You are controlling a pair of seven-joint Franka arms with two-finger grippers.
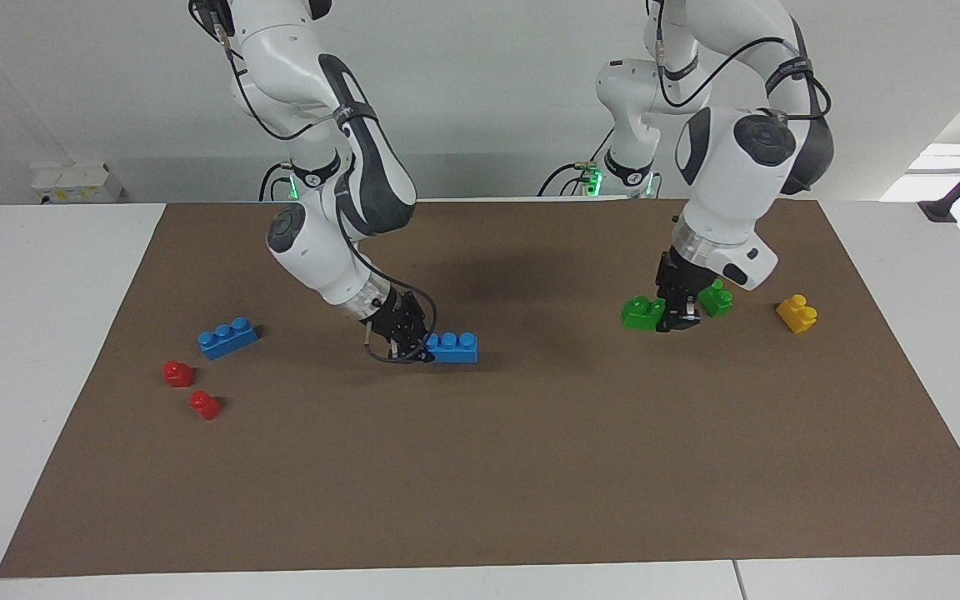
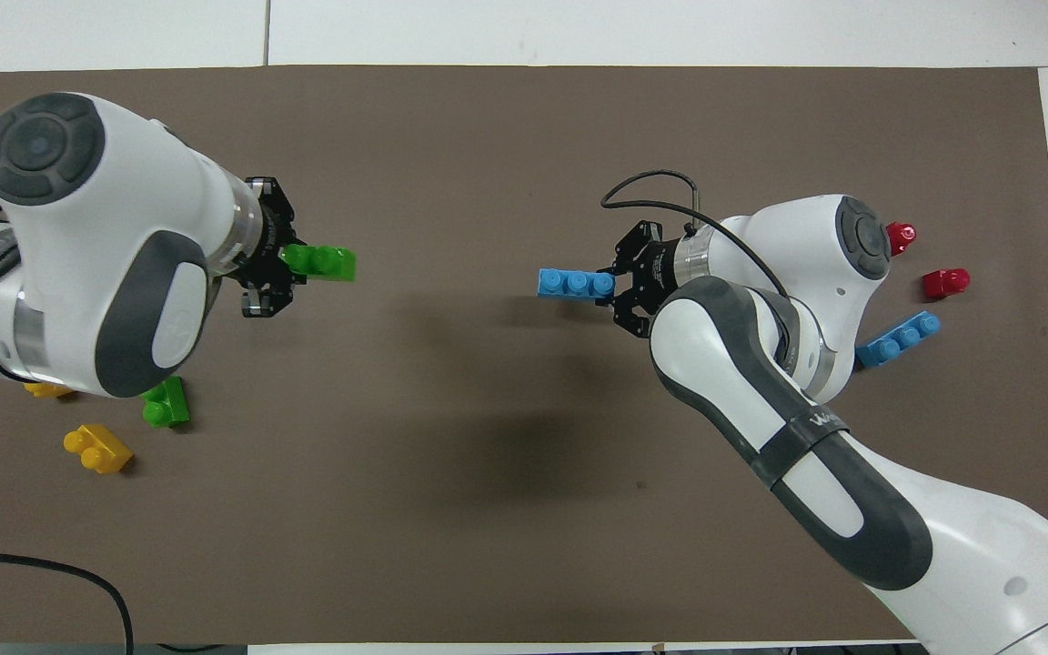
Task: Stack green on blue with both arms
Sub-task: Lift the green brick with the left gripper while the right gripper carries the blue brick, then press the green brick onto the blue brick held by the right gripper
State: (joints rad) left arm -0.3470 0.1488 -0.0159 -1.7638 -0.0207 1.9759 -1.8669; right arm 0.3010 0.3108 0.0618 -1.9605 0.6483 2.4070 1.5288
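My left gripper [image 1: 670, 316] [image 2: 287, 264] is shut on one end of a green two-stud brick [image 1: 641, 313] [image 2: 324, 263], carrying it level above the brown mat toward the mat's middle. My right gripper [image 1: 423, 349] [image 2: 613, 285] is shut on the end of a blue three-stud brick [image 1: 452, 347] [image 2: 569, 284], held low over the mat's middle, studs up. The two held bricks point at each other with a wide gap between them. The blue brick does not touch the mat.
A second green brick [image 1: 715, 298] [image 2: 166, 403] and a yellow brick [image 1: 797, 313] [image 2: 97, 448] lie under the left arm. A second blue brick [image 1: 227, 337] [image 2: 897, 338] and two red bricks [image 1: 177, 372] [image 1: 205, 405] lie at the right arm's end.
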